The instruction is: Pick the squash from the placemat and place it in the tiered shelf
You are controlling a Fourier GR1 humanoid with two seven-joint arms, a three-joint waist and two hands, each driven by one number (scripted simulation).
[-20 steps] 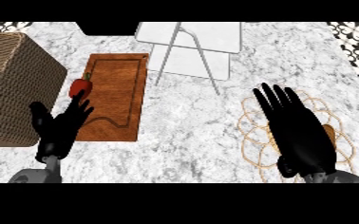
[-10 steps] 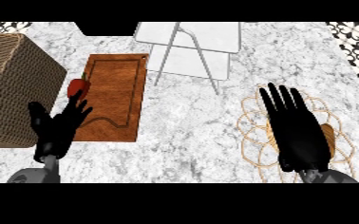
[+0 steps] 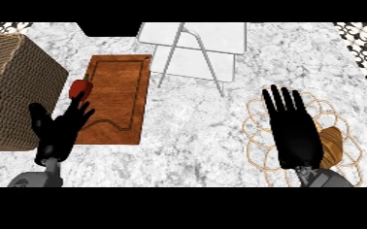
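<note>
Squash, here a tan rounded vegetable [image 3: 331, 145], lies on the woven wire placemat of pale looping rings [image 3: 252, 126] at the right of the grey-white marble counter [image 3: 193, 126], and it is partly covered by the right hand [image 3: 292, 128], whose straight, spread fingers point away from the robot over the mat's middle. That hand holds nothing; whether its palm touches the squash cannot be told. The left hand [image 3: 61, 128] shows at the lower left with relaxed, open fingers, over the near left corner of the reddish-brown wooden cutting board [image 3: 118, 92], just beside a small red pepper-like vegetable [image 3: 79, 88] that sits at the board's left edge next to a brown woven basket [image 3: 25, 89]. The white tiered shelf with thin metal legs [image 3: 193, 48] stands at the far side of the counter, well apart from the mat. By my reading the task is at its start: the approach to the squash, with no grasp made yet. The next move calls for shifting the right hand a little to its own right and down so the fingers and thumb can curl round the squash, then lifting it clear of the mat's wire loops before carrying it forward and to the left toward the shelf's white tiers.
</note>
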